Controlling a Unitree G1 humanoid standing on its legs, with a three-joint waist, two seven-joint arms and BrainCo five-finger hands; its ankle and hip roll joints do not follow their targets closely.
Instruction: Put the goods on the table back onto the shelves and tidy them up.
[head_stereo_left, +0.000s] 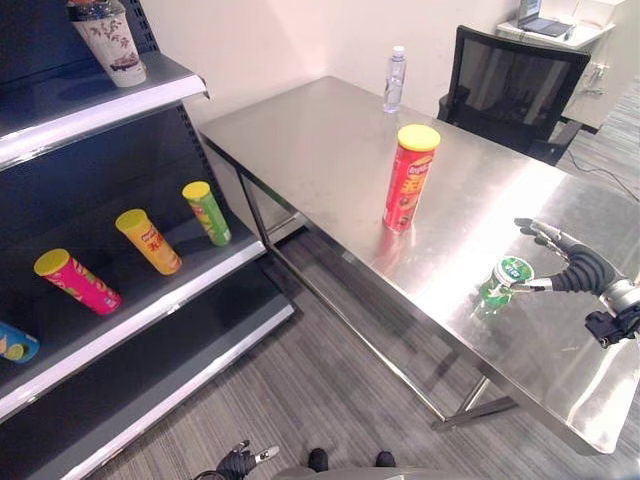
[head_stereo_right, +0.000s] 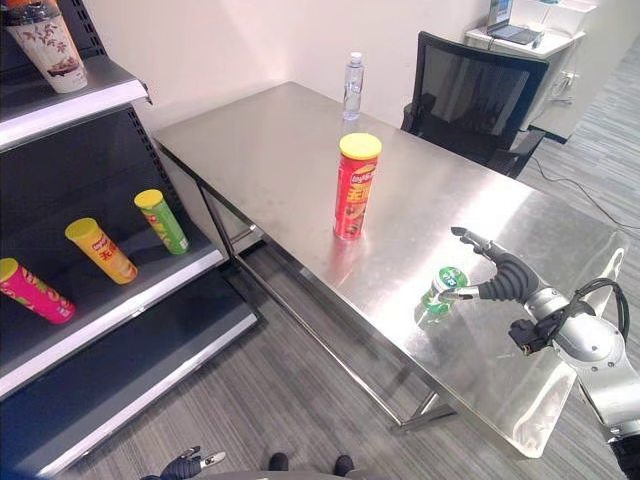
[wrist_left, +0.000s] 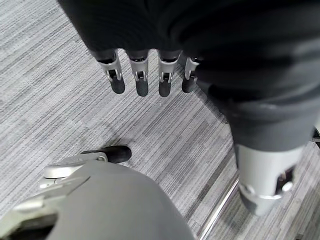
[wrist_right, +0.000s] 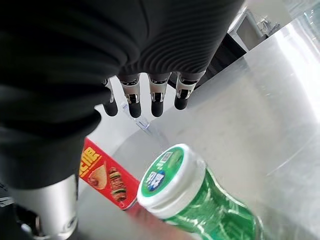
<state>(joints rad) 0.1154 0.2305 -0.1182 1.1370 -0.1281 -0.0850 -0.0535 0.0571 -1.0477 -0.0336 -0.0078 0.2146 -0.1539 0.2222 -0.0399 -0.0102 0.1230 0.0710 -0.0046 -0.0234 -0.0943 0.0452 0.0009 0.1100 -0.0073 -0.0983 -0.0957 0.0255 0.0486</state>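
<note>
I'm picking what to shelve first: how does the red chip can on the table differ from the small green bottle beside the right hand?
The red chip can is tall, with a yellow lid; the green bottle is short and squat, with a white and green cap. The can stands alone mid-table; the bottle sits nearer the table's front edge, between the thumb and fingers of the open right hand. Both stand upright on the steel table.

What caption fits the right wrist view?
Open right hand poised beside a green bottle on the steel table, red can behind.
</note>
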